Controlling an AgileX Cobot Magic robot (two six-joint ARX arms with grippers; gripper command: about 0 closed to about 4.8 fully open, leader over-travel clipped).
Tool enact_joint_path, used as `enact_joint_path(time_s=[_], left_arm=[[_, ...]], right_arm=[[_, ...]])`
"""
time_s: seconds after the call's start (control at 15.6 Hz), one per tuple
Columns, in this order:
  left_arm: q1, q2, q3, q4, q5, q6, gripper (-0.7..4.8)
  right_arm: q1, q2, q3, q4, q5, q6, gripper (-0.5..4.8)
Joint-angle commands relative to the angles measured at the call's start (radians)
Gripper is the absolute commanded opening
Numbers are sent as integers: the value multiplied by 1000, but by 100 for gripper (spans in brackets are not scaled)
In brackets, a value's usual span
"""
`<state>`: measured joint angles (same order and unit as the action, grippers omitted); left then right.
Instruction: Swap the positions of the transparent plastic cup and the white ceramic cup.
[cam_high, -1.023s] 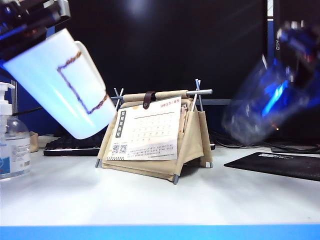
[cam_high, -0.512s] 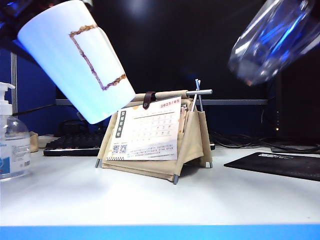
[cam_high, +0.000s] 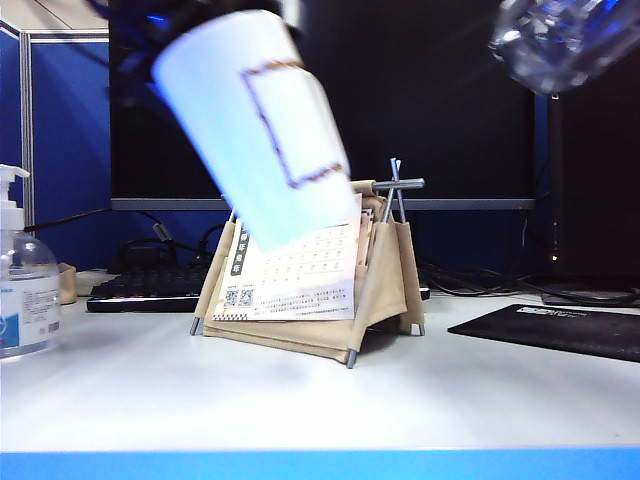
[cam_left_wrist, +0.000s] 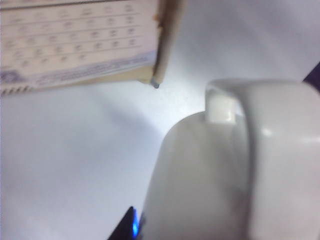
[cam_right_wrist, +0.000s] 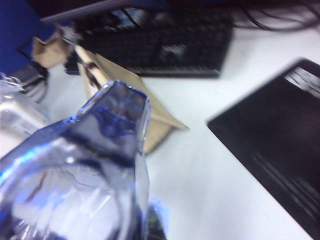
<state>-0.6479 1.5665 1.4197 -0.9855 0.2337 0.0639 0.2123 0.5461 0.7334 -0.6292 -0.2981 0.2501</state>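
While both cups hang in the air over the white desk (cam_high: 300, 400), the swap looks to be at its halfway mark: each has been lifted, neither has been set down. The white ceramic cup (cam_high: 255, 125) is carried tilted above the middle of the desk, its base just in front of the desk calendar stand (cam_high: 310, 270), with the left gripper (cam_high: 150, 35) clamped at its rim, little more than a dark blur near the top of the exterior view. From the left wrist the mug's handle (cam_left_wrist: 280, 150) takes up the right side of the view and only a dark fingertip of the jaws shows at the bottom edge, though the mug is plainly held. The transparent plastic cup (cam_high: 560, 40) rides high toward the desk's right edge, above the black mouse pad (cam_high: 560, 330); the right gripper (cam_right_wrist: 150, 225) grips it, its fingers barely glimpsed beneath the clear wall (cam_right_wrist: 90, 165). I judge what remains is to carry each across and lower it where the other stood. The sanitiser pump bottle (cam_high: 25, 280) stands at the left edge, well apart.
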Motion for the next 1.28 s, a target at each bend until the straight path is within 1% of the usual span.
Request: enact_joint_path(time_s=[0.06, 0.26, 0.32, 0.38, 0.51, 0.58, 0.7, 0.9, 0.96, 1.09, 1.21, 1.28], left_arm=[[-35, 117, 148, -45, -18, 61, -6], [-59, 193, 230, -52, -14, 83, -6], [-81, 222, 256, -45, -10, 87, -6], [-104, 262, 293, -44, -10, 115, -6], [-155, 319, 335, -35, -11, 130, -6], [-186, 354, 351, -6, -12, 139, -6], [-206, 378, 354, 72, -19, 138, -6], [-206, 394, 354, 194, -19, 138, -6], [-206, 410, 362, 223, -6, 138, -6], [-209, 485, 444, 111, -1, 146, -6], [-219, 587, 586, -45, -2, 172, -6], [-230, 622, 638, -86, -8, 180, -6]], right_arm=[[2, -32, 97, -51, 33, 4, -6], [2, -34, 175, -76, 89, 3, -6], [2, -33, 194, -92, 103, -2, -6], [1, -34, 198, -100, 102, -18, -6], [1, -34, 198, -127, 102, -18, -6], [2, -35, 198, -139, 102, -18, -6], [0, -35, 200, -140, 102, -19, -6], [0, -35, 200, -153, 102, -19, -6], [1, -35, 200, -153, 102, -19, -6], [0, -35, 200, -153, 102, -19, -6], [0, -35, 200, -153, 102, -19, -6], [1, -35, 200, -154, 102, -18, -6]])
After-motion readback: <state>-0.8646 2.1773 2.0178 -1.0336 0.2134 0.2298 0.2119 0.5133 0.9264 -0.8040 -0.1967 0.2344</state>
